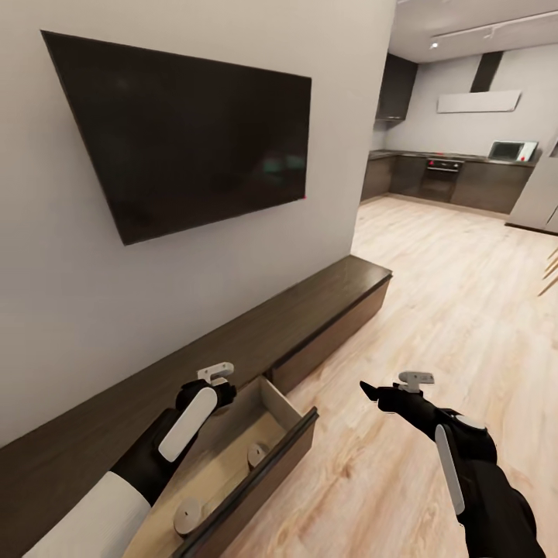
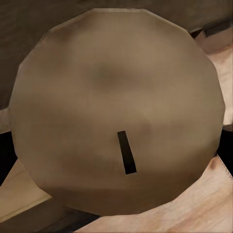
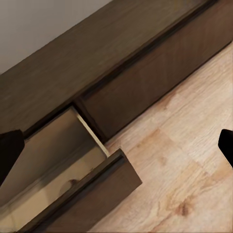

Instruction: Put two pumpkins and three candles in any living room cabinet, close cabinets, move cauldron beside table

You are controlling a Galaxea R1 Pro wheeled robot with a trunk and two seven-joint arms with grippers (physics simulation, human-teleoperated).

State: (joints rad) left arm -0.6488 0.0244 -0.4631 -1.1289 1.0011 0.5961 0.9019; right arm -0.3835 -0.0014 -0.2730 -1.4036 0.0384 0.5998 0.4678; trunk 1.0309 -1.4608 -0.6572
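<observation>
**Two candles in the drawer, a third at my left gripper**

Two candles already lie in the pulled-out drawer point(image 1: 232, 457) of the cabinet point(image 1: 310, 310): one point(image 1: 258, 454) towards the middle of the pale drawer floor, the other point(image 1: 188, 514) at the near end. My left gripper point(image 1: 215, 380) hangs over the far left part of that drawer, close to the cabinet top. My left wrist camera looks straight at the round top of a third candle point(image 2: 116, 116), its dark wick point(image 2: 126, 152) plain to see, so I judge that my left fingers are closed around it, though the fingertips themselves are hidden. My right gripper point(image 1: 395, 385) floats over the wooden floor point(image 1: 434, 294) to the right of the drawer, holding nothing, its two dark fingertips spread wide at the edges of its own view.

What could go wrong: if I let go from this height, the candle may bounce, roll against the others, or tip out over the low drawer front point(image 1: 263, 480). Releasing too near the cabinet top could leave it perched on the edge, not inside. Later, pushing the drawer shut with a candle standing tall or leaning on the front could jam it. No pumpkin, cauldron or table is before me now, so much of the task is left.
</observation>
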